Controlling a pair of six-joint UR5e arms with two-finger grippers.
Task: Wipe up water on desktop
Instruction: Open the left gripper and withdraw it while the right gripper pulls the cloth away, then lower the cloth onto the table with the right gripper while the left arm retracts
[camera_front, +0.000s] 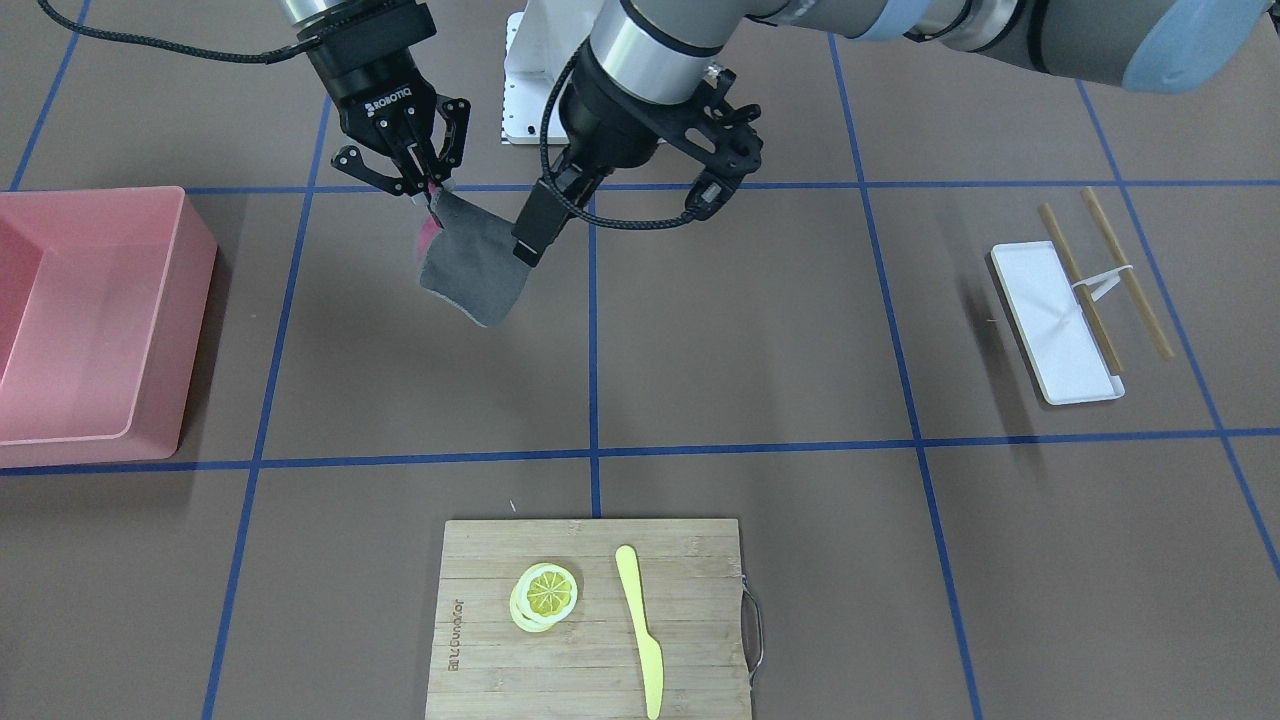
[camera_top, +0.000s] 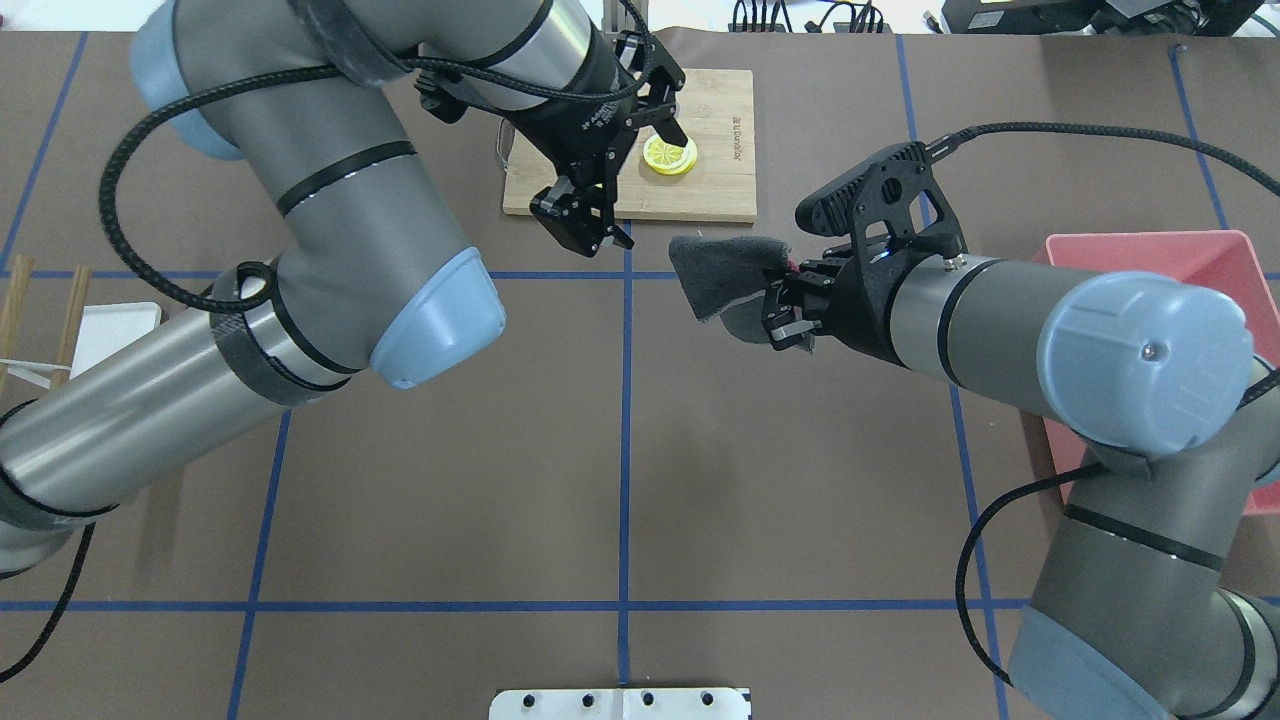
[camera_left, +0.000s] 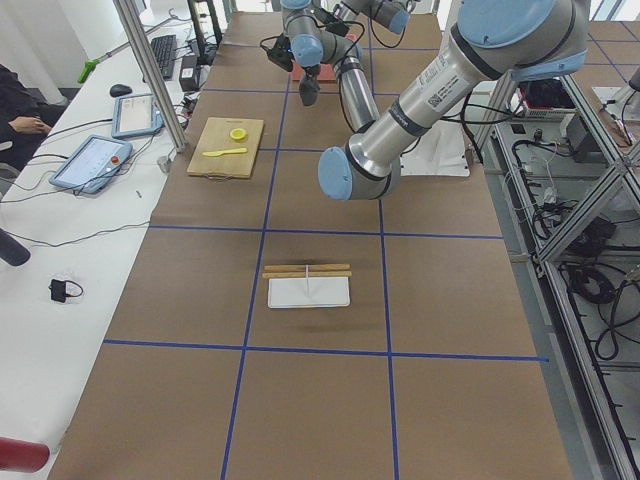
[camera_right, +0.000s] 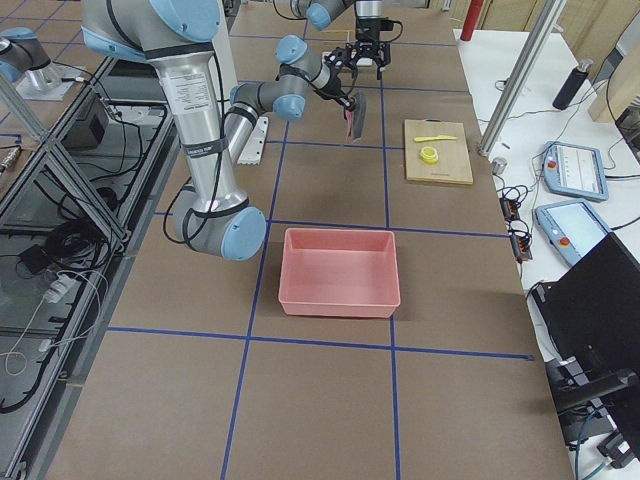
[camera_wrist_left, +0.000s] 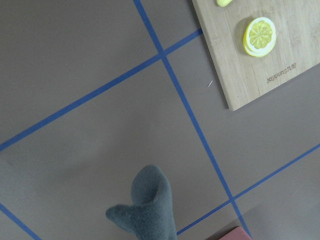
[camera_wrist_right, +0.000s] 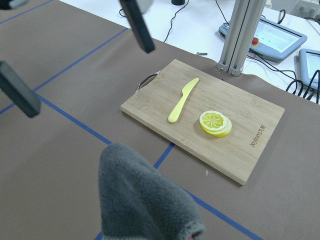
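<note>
I read the desktop (camera_front: 760, 330) centre as open: a wide lane between board (camera_front: 690, 590) and arms. Ends blocked: bin (camera_front: 190, 340) one side, tray (camera_front: 1040, 300) with chopsticks (camera_front: 1125, 270) the other. Cloth (camera_front: 470, 265) hangs close by the left arm (camera_front: 650, 50); tight gap there.

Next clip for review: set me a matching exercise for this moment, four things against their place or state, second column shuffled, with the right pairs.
Things:
1. grey cloth
2. lemon slices
3. pink bin
4. left tool

Place or state:
A. open, holding nothing
B. on the cutting board, beside the yellow knife
C. pinched in the right tool
D. standing on the desktop, on the robot's right side

Pairs: 1-C, 2-B, 3-D, 4-A
</note>
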